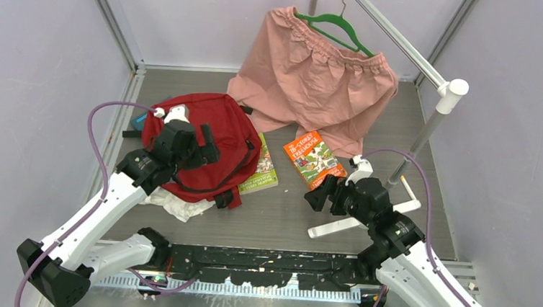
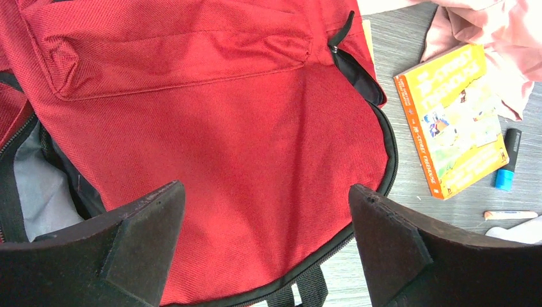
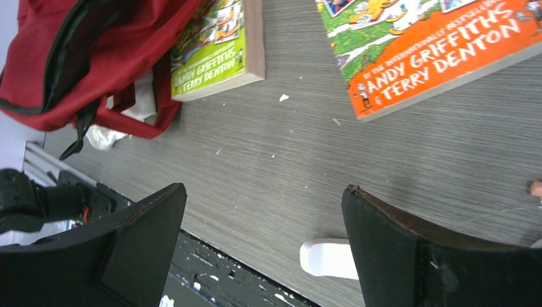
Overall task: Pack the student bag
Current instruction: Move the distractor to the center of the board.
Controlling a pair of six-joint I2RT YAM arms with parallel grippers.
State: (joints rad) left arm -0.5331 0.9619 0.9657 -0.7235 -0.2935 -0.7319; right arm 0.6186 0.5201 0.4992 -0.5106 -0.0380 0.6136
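- Hovering over the student bag (image 1: 216,131), the left gripper (image 2: 265,192) has its fingers (image 2: 140,224) spread wide and empty, with red fabric filling the gap between them.
- The bag lies flat on the bench (image 1: 278,219) at centre-left of the top view, directly beneath the left arm, which is much the nearer.
- Its long axis seems to run roughly top to bottom of that frame, with the black strap ends at its lower edge.
- In the left wrist view the unzipped mouth, showing grey lining, sits at the lower left, beside the left finger rather than between the two.
- The right gripper (image 3: 262,192), its fingers (image 3: 383,230) also spread and empty, hangs over bare bench just below the orange book (image 1: 314,159), well apart from the bag.
- A green book (image 1: 261,173) touches the bag's right edge.
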